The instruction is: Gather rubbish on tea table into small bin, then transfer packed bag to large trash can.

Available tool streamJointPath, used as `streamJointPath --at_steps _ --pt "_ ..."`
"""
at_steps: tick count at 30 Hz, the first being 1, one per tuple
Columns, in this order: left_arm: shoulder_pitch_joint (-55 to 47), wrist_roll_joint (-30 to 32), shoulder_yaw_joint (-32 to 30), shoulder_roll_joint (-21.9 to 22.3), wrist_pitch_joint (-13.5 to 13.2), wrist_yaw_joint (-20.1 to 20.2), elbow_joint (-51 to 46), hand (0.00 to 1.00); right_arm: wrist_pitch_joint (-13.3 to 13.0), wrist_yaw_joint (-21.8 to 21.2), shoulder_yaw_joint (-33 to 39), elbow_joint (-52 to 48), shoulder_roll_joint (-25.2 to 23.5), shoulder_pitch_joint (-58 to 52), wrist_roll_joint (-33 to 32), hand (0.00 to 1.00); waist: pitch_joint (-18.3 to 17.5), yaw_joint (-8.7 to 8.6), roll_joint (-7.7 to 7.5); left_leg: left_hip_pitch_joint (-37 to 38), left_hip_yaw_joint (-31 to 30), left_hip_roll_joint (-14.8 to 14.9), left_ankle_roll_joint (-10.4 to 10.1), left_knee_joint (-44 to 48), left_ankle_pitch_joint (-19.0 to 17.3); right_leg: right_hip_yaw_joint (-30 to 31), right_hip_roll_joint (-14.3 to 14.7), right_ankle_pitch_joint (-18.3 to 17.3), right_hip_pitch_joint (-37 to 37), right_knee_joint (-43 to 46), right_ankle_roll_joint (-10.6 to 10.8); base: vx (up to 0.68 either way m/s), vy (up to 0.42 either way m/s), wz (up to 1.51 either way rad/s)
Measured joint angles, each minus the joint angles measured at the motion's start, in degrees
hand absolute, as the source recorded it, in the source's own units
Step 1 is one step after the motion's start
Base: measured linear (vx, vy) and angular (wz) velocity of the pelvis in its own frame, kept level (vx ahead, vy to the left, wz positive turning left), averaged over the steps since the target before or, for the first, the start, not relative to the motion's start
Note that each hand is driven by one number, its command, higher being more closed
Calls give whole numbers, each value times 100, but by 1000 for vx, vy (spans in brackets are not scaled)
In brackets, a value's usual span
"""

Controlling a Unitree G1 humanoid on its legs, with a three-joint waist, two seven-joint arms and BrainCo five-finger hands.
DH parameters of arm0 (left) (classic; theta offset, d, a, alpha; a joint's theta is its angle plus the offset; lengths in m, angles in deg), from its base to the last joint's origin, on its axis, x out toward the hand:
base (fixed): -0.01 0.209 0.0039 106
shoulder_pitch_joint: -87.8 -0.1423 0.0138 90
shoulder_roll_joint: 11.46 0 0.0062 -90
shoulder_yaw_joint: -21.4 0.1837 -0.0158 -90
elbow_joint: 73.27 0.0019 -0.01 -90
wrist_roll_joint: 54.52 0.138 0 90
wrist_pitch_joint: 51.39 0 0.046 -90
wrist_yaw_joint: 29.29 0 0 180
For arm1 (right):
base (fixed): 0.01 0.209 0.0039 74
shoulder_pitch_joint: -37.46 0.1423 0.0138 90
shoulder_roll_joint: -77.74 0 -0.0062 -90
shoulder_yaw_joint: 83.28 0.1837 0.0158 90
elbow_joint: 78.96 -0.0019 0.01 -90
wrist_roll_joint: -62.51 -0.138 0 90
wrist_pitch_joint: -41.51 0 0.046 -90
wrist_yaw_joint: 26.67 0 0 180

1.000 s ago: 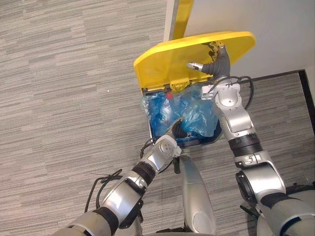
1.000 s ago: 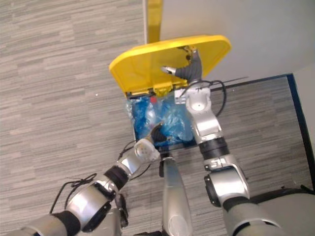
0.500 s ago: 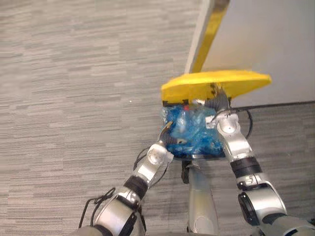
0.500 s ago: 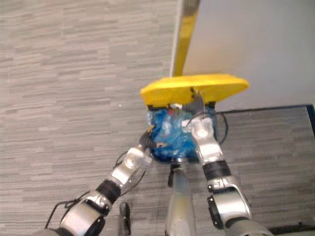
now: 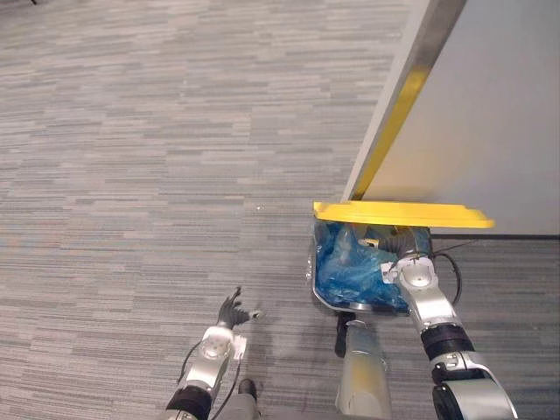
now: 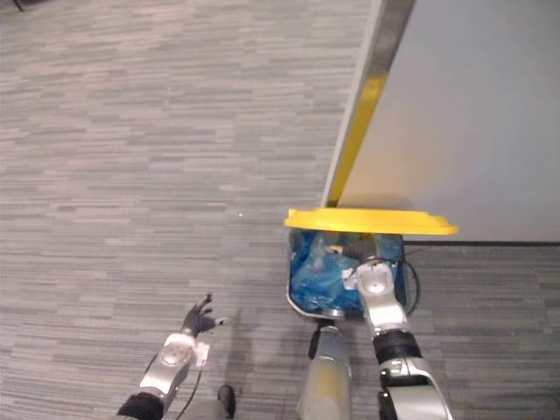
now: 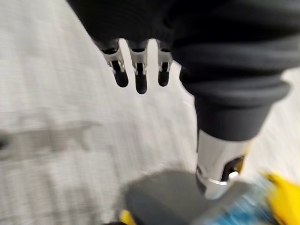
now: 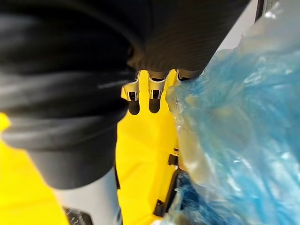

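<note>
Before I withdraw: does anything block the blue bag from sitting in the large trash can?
Nothing visible does: the blue bag lies in the mouth of the trash can. The right robot hand, fingers straight, sits between bag and yellow lid.

The lid [image 5: 398,213] stands raised at the back of the bin [image 5: 315,289], whose bulging bag [image 5: 350,267] lies open to view in front, and the wall [image 5: 490,114] blocks behind, while the carpet [image 5: 131,175] to the left lies open.
</note>
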Motion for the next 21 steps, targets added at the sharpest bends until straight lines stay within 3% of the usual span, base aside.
streamJointPath --at_steps 4,6,7,8,9,10,11,13,15,16,18,21 --pt "-279 -64 4 25 16 90 407 0 -39 -53 -77 373 -139 -297 57 0 9 109 -101 369 268 -246 205 -94 94 231 23 433 298 -469 222 -145 87 -38" --pt "-407 -63 -72 11 44 113 445 0 -78 -111 -226 699 -328 -611 193 0 64 129 -305 436 540 -481 397 49 68 237 0 1038 377 -874 485 -232 122 -79" --pt "-411 -74 -193 -3 44 108 460 0 -125 -135 -276 852 -401 -736 227 0 109 132 -405 421 669 -548 489 215 26 105 -14 1383 383 -1034 731 -340 112 -122" --pt "-415 -84 -388 27 39 103 555 0 -126 -173 -286 1041 -496 -835 232 0 66 197 -295 340 1063 -382 672 344 -5 104 168 1951 404 -1428 951 -390 106 -107" --pt "-371 -92 -441 33 40 92 659 0 -129 -176 -268 1167 -574 -1141 254 0 112 115 -265 269 1116 -347 736 414 2 109 143 1578 242 -239 273 -420 102 -78" --pt "-361 -93 -443 3 50 75 725 0 -123 -181 -258 1347 -605 -1413 388 0 99 57 -307 248 1093 -317 752 379 47 164 150 1105 218 691 -12 -305 51 -16" --pt "-357 -91 -444 -8 75 59 766 0 -111 -184 -168 1660 -688 -1724 588 0 53 58 -369 189 1089 -266 760 343 129 246 209 604 224 1613 -131 -202 -1 -6" --pt "-412 -86 -519 -57 122 61 756 0 -127 -144 198 1961 -829 -1934 782 0 -111 65 -514 -32 1164 -250 703 211 346 427 232 174 345 2427 -219 -165 -64 -23" --pt "-375 -84 -715 -12 173 34 768 0 -127 -92 464 2312 -973 -2007 916 0 -173 135 -604 -211 1203 -167 620 204 475 544 358 -75 743 2020 -10 -119 -130 -25" --pt "-327 -85 -907 116 181 13 836 0 -126 -61 599 2487 -980 -2014 960 0 -222 145 -434 -261 1207 -84 590 -22 662 468 577 -152 875 1606 65 -65 -146 -12" --pt "-292 -78 -1077 384 169 -30 890 0 -101 4 763 2652 -950 -2106 1117 0 -424 181 -304 -235 1209 -22 705 -348 959 396 846 -439 1221 668 -65 -17 -113 -11" --pt "-123 -76 -1059 541 171 -53 1068 0 -80 89 939 2987 -872 -1928 1170 0 -557 317 -153 -442 1405 36 552 -407 1095 436 1116 -640 1628 -845 -281 -84 -89 -39"
